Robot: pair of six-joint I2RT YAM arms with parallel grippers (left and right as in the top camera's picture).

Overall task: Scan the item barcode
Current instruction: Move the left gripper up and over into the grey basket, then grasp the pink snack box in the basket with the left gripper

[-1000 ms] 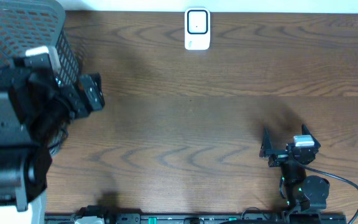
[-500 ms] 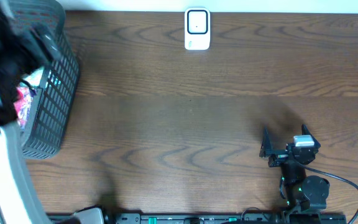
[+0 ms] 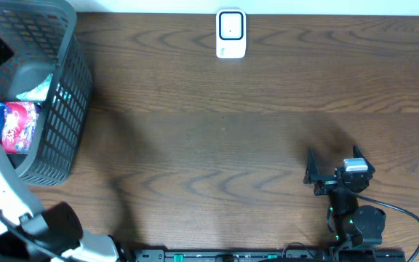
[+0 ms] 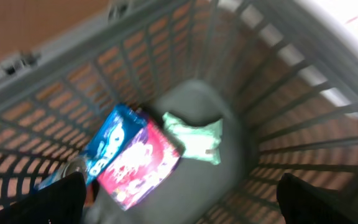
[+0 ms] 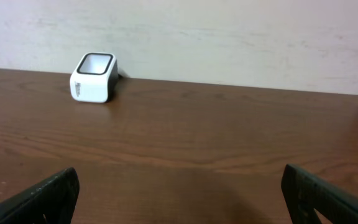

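Both jaws gaped empty, right gripper (image 5: 179,194) near right, left gripper (image 4: 179,202) above the grey slatted plastic basket (image 4: 278,93), far left, where the red-and-blue snack packet (image 4: 132,158) lay: probably light, crinkly, slippery, best pinched across its width.

Smooth brown wood-grain table (image 3: 231,124) with low sheen, matt grey plastic lattice basket (image 3: 68,109) at far left, glossy pink packet (image 4: 138,165) and crinkled pale green wrapper (image 4: 194,138) inside, smooth white plastic scanner (image 3: 230,34), matt off-white wall (image 5: 229,37).
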